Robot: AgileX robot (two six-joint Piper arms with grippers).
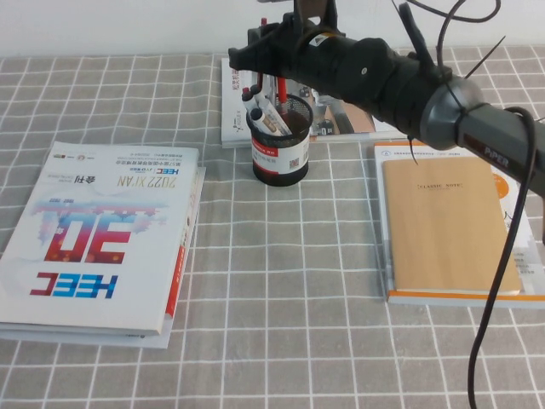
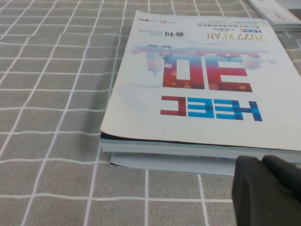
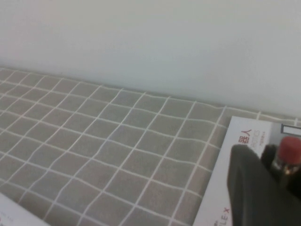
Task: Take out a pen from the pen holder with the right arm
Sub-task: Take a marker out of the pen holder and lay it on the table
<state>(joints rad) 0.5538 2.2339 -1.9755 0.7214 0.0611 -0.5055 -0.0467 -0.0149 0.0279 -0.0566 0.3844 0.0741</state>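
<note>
Grey white-checked tablecloth (image 1: 281, 281), white wall (image 1: 102, 25)

The grey checked tablecloth (image 1: 281, 281) is matt woven cloth. At frame left, the HEEC book (image 1: 111, 230) has a glossy paper cover; the tan notebook (image 1: 447, 226) at right looks matt, kraft-like. The black pen holder (image 1: 280, 152) looks like metal mesh; the red pen (image 1: 279, 89) is smooth plastic.

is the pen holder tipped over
No, the pen holder stands upright under the right gripper, shut on the red pen, while the left gripper sits by the white book.
</note>
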